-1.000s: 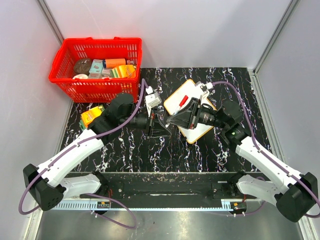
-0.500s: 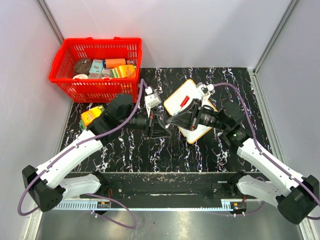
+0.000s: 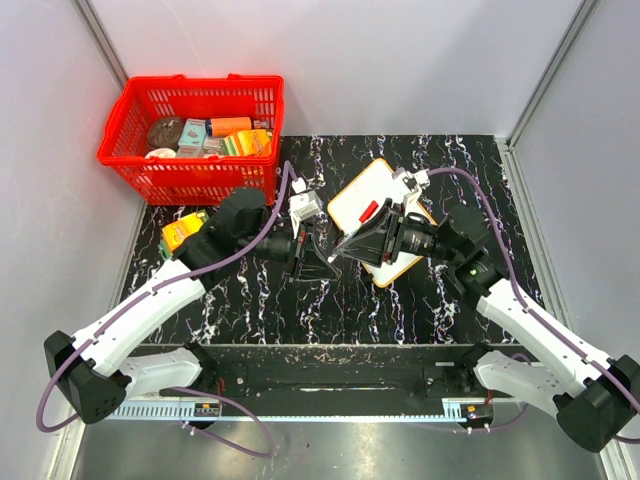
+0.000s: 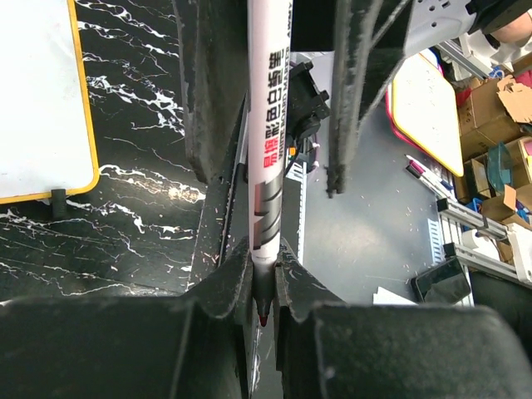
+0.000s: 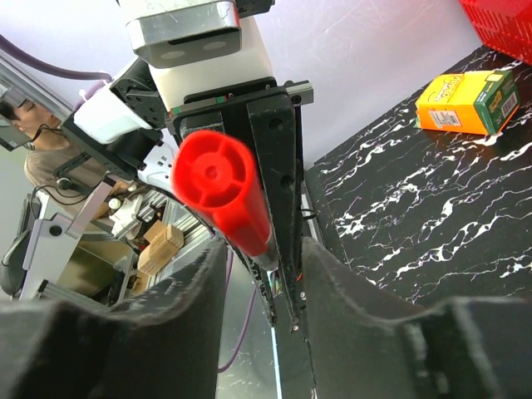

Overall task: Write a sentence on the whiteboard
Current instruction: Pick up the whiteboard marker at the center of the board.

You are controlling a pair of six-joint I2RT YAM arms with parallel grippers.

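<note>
Left claw (image 4: 264, 287): clenched on marker (image 4: 268, 141), frame centre, steadying nib end for right claw's regrip.
Right claw (image 5: 258, 258): part open around marker (image 5: 220, 193).
Whiteboard (image 3: 372, 185): unmarked, upper right on counter (image 3: 400, 310).

Whiteboard (image 3: 372, 215) lower part hidden behind right pincer (image 3: 349, 247).

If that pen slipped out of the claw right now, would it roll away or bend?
The marker looks like a straight, rigid plastic tube, so it probably would not bend. Its round, smooth barrel would likely roll on the flat table. The left gripper holds it by one end alone, so it seems light.
</note>
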